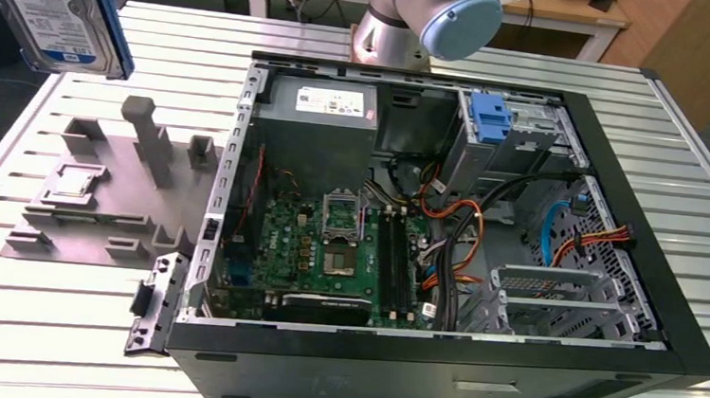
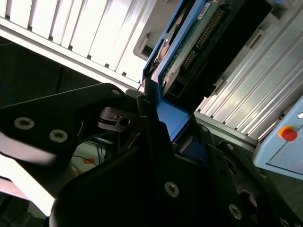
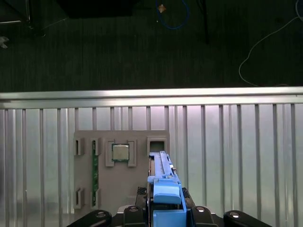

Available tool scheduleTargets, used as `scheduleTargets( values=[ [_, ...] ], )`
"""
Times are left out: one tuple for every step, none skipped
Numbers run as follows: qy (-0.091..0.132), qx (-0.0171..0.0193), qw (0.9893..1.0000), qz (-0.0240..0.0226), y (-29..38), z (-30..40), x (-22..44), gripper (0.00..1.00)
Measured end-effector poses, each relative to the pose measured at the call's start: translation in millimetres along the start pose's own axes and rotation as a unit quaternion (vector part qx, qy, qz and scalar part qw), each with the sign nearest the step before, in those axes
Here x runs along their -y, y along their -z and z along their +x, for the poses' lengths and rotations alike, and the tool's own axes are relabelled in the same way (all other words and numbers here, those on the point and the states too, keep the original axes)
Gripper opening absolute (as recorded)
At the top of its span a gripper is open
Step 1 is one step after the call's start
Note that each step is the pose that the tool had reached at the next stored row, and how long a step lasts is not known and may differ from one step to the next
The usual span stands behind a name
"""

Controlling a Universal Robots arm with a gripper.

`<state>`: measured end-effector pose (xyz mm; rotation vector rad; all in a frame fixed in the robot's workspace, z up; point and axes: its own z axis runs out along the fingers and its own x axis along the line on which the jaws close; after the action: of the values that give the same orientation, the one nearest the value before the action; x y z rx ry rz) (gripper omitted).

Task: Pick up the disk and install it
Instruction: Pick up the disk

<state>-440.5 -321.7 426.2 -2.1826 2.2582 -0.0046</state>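
Observation:
The disk (image 1: 59, 9), a silver drive with a white-and-blue label and a blue bracket, hangs in the air at the exterior view's upper left, above the slatted table and well clear of the open computer case (image 1: 444, 363). In the second wrist view my gripper (image 2: 173, 135) is shut on the disk (image 2: 189, 47), its black fingers (image 2: 152, 124) clamping the blue bracket beside the green circuit board. The first wrist view has the disk (image 3: 163, 187) edge-on, rising from the gripper (image 3: 164, 215) over the grey fixture.
A grey fixture (image 1: 116, 180) with slots and posts lies on the table (image 1: 53, 327) beside the case; a processor chip (image 3: 120, 152) rests in it. Inside the case are a grey power-supply box (image 1: 318, 101), an upright blue latch (image 1: 491, 119), cables and a metal cage (image 1: 563, 301).

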Motion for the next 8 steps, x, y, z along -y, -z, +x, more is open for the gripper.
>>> scheduleTargets(
  values=[
    [0.0, 0.0, 1.0, 0.0, 0.6, 0.0, 0.0, 0.37],
    [0.0, 0.0, 1.0, 0.0, 1.3, 0.0, 0.0, 0.37],
    [0.0, 0.0, 1.0, 0.0, 1.9, 0.0, 0.0, 0.37],
    [0.0, 0.0, 1.0, 0.0, 2.7, 0.0, 0.0, 0.37],
    [0.0, 0.0, 1.0, 0.0, 3.4, 0.0, 0.0, 0.37],
    [0.0, 0.0, 1.0, 0.0, 4.2, 0.0, 0.0, 0.37],
    [0.0, 0.0, 1.0, 0.0, 4.9, 0.0, 0.0, 0.37],
    [0.0, 0.0, 1.0, 0.0, 5.6, 0.0, 0.0, 0.37]
  ],
)
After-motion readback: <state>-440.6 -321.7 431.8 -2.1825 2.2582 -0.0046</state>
